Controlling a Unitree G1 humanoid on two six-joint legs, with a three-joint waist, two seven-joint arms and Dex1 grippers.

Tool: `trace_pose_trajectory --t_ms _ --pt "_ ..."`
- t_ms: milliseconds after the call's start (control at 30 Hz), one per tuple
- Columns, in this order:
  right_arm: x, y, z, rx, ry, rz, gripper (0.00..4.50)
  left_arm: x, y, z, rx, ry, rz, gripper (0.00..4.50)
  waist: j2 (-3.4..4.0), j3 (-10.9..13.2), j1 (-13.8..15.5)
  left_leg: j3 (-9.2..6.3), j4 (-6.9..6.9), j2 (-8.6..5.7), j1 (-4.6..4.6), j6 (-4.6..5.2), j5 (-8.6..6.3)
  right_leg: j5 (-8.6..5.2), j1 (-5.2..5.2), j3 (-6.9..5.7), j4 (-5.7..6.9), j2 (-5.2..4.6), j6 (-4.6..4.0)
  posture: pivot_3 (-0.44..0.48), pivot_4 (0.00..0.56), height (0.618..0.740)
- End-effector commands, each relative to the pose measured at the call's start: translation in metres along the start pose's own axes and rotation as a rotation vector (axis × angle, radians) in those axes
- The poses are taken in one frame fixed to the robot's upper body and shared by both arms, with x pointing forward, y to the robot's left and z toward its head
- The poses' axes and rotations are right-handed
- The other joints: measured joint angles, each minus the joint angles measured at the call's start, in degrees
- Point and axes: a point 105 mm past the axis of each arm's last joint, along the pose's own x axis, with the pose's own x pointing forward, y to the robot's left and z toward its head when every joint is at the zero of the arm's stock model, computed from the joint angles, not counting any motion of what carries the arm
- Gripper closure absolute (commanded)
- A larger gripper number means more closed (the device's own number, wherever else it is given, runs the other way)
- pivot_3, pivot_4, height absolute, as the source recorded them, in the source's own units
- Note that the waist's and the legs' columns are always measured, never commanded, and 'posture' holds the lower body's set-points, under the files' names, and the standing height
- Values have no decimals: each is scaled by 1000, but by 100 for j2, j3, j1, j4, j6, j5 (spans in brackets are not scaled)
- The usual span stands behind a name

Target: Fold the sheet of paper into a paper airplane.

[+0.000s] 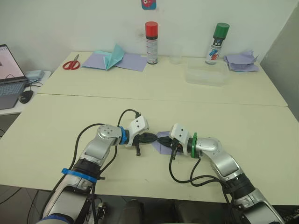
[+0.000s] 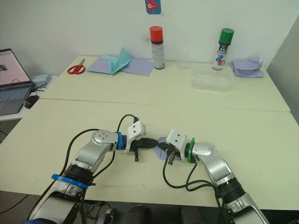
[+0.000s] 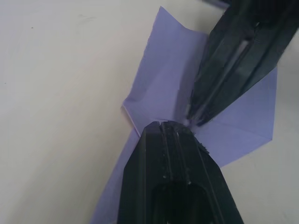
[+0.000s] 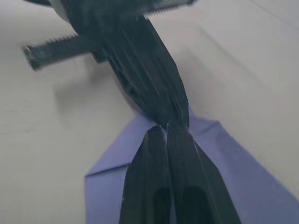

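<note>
In the head views, the thin lavender sheet of paper (image 1: 163,142) lies on the near cream table (image 1: 56,121), partly folded, between the left gripper (image 1: 150,137) and the right gripper (image 1: 171,145), whose tips meet over it. In the left wrist view both pairs of black fingers (image 3: 173,154) are closed together, pressing tip to tip on a crease; any sideways push could skew or tear it. In the right wrist view the closed tips touch, so they may jam or drag the sheet.

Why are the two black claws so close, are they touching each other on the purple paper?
Touching. In the left wrist view the left gripper tip meets the right gripper tip with no gap, both pressed on the sheet of paper.
</note>
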Motion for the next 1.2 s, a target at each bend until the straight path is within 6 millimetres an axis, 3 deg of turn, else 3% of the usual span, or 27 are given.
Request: trace_pose_trajectory --t_ms 33,367,633,833,933,1033,1200 --pt "0 -6 3 -21 -6 -42 4467 -3 -2 -39 -86 137 19 4500 0 -1 -1 -1 0 2 1 0 0 0 1 -2 0 0 0 0 150 740" --pt "-12 -8 -23 -40 107 -44 4467 -2 -9 -42 -94 150 -12 4500 -2 -4 -6 -1 0 2 2 0 0 -2 3 -1 -2 1 4 0 150 740" --pt "-45 -10 -51 -35 222 -74 4467 -2 -11 -47 -99 158 -17 4500 11 -28 -2 -13 -12 3 17 1 -1 -21 42 -4 -48 2 35 0 150 740" --pt "-87 -21 -72 14 307 -157 4467 -2 -12 -47 -94 157 -20 4500 6 -44 19 -13 -16 0 21 1 -2 -39 85 8 -121 -1 65 0 150 740" --pt "-95 -26 -62 25 267 -195 4467 -3 -12 -47 -94 156 -22 4500 5 -47 40 -14 -16 0 21 2 -2 -39 98 9 -143 -1 64 0 150 740" --pt "-91 -28 -34 60 117 -219 4467 -4 -13 -48 -92 154 -22 4500 6 -47 48 -15 -16 3 22 3 -2 -38 108 10 -160 -2 64 0 150 740" --pt "-80 -5 14 -33 -111 -93 4467 -3 -12 -47 -87 149 -22 4500 18 -38 57 -13 -19 3 19 6 -5 -38 106 11 -165 -1 63 0 150 740"
